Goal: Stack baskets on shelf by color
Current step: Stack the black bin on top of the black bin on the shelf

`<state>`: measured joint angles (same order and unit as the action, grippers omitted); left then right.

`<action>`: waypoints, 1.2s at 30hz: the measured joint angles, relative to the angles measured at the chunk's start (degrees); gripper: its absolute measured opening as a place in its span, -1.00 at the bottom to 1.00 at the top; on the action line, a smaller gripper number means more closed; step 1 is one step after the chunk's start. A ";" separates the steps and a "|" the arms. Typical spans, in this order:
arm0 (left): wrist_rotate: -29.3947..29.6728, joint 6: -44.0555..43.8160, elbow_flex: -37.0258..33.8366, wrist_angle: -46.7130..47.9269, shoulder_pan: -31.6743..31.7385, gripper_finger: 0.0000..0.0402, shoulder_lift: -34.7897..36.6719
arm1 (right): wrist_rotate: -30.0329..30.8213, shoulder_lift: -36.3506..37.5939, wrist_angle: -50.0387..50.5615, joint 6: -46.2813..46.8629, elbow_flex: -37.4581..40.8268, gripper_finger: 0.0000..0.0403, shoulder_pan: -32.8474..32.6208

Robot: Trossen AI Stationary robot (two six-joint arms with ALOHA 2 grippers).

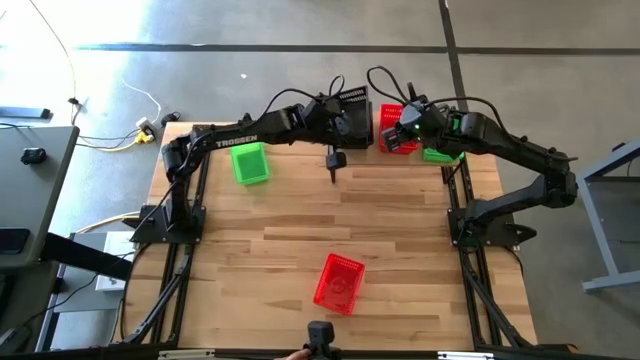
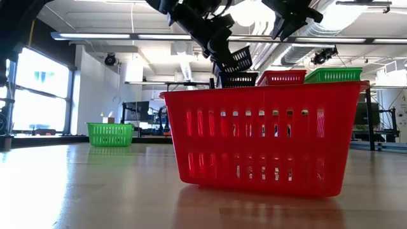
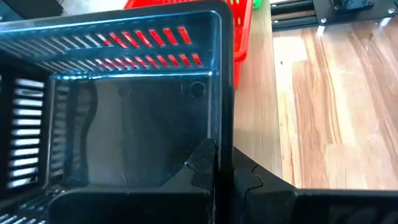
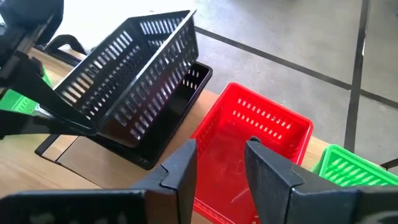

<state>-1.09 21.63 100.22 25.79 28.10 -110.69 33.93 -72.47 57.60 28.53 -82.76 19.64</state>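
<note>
Baskets crowded the table's far edge, the shelf beneath them mostly hidden. Left gripper (image 3: 217, 174) pinched a tilted black basket (image 4: 130, 68) by its wall, above another black basket (image 4: 180, 102). Right gripper (image 4: 221, 158) hung open over the red basket (image 4: 249, 134).

The only word to read is "TROSSEN", in white letters on the side of the dark left robot arm (image 1: 232, 142), seen from above. No other words or numbers can be read.
</note>
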 joint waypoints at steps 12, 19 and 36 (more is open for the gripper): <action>0.49 -0.38 0.00 0.00 -0.35 -0.92 0.04 | -0.06 0.00 0.00 -0.01 0.00 -0.41 0.00; 2.04 0.00 0.00 0.01 -0.52 -0.82 0.04 | -0.06 0.00 0.00 -0.02 0.00 -0.41 0.00; 4.19 1.11 0.18 0.01 -1.97 -0.36 0.09 | -2.03 0.00 0.02 0.01 0.00 -0.41 0.00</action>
<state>3.10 22.74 100.41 25.81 26.13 -110.61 31.90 -72.47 57.63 28.54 -82.76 19.64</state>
